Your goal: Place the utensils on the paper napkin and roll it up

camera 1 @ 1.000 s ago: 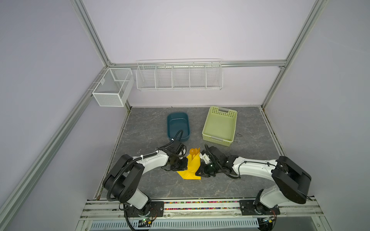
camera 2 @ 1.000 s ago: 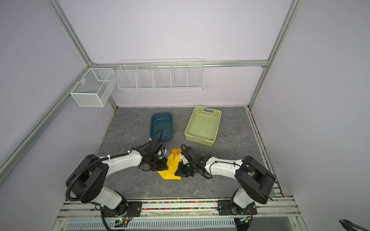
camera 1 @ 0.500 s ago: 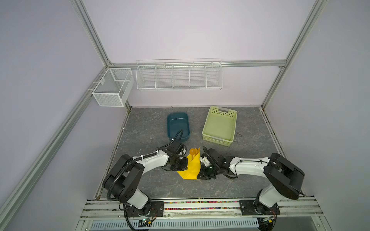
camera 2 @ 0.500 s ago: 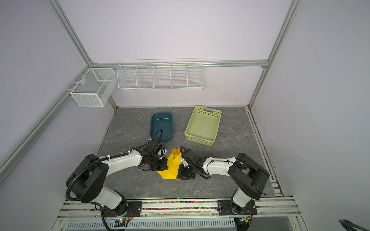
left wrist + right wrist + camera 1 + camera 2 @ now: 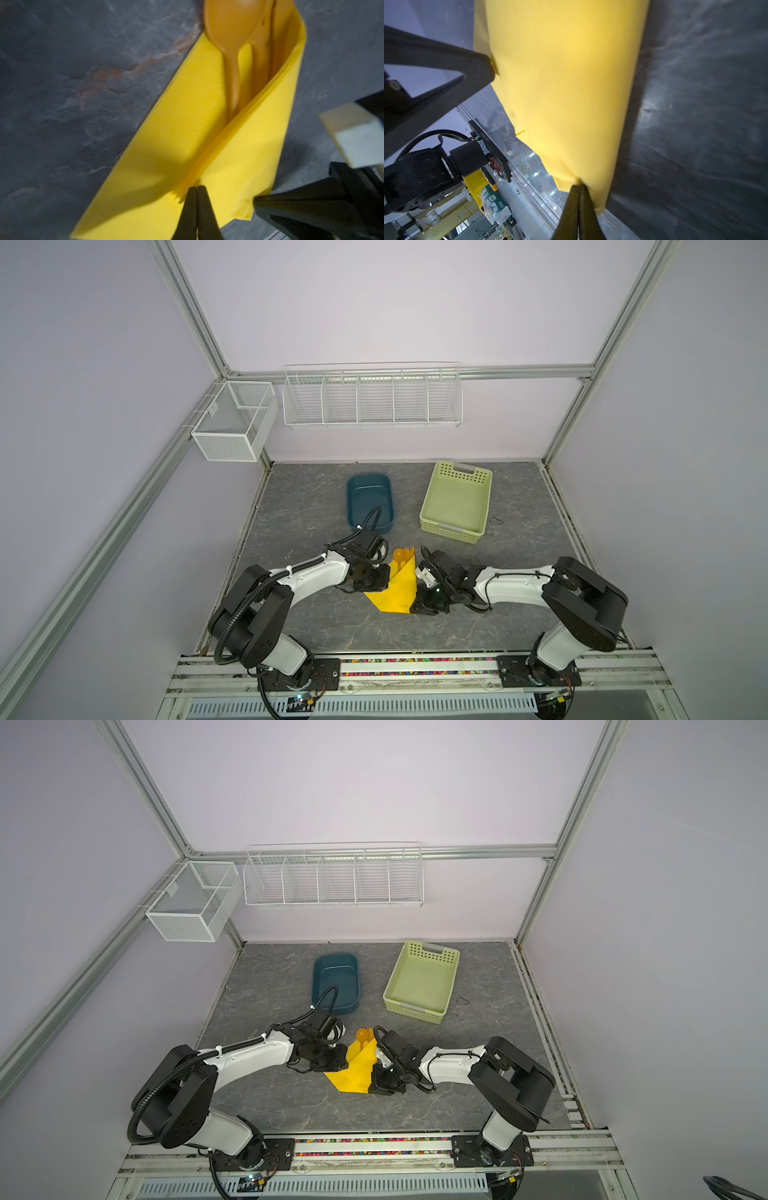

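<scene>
The yellow paper napkin (image 5: 397,591) (image 5: 353,1073) lies near the front middle of the grey table, its right side folded up over the handles of the orange utensils (image 5: 402,562) (image 5: 365,1034). The spoon bowl (image 5: 228,27) and the other heads stick out of the far end. My left gripper (image 5: 384,578) (image 5: 197,188) is shut on the fold's edge at the napkin (image 5: 176,128)'s left. My right gripper (image 5: 415,605) (image 5: 579,186) is shut on the napkin (image 5: 566,83)'s near right corner, where the paper puckers.
A teal tub (image 5: 370,506) and a pale green perforated basket (image 5: 457,502) stand behind the napkin. White wire racks (image 5: 372,396) hang on the back wall and a mesh box on the left wall. The front rail (image 5: 415,664) runs under both arm bases.
My right gripper has moved in along the napkin's right edge to its near corner and closed the last bit. The napkin looks about as wide and as folded as before. The left gripper has stayed put.
</scene>
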